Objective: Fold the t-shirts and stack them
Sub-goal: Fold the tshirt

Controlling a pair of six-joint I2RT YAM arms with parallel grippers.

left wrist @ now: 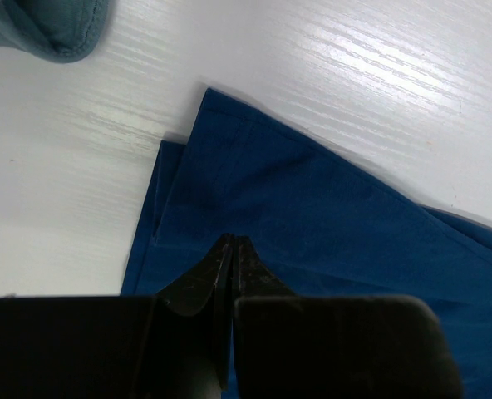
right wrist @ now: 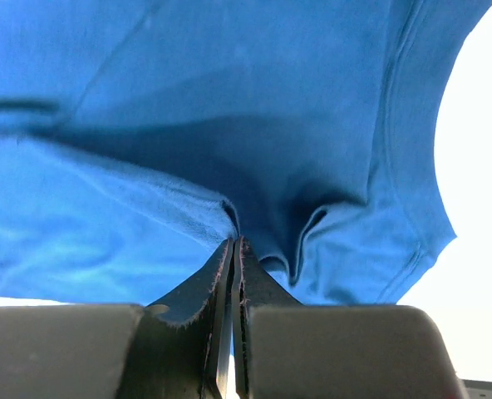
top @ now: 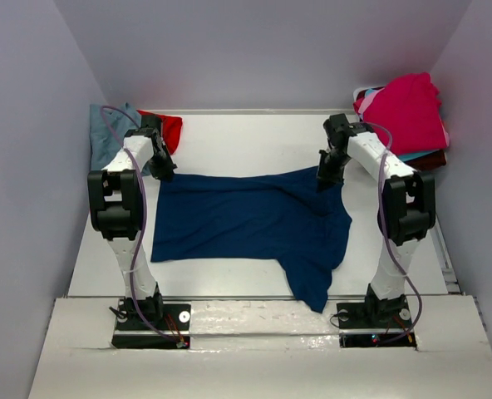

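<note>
The navy t-shirt [top: 246, 220] sits under the empty, fully closed left pincer [top: 164, 170] and right pincer [top: 325, 179], the cloth spread between them on the tabletop [top: 229, 141], seemingly for folding.

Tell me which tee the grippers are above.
The navy tee, spread mid-table: left gripper and right gripper are empty above its far edge. The blue-grey tee, red tee and magenta pile lie apart, untouched.
</note>
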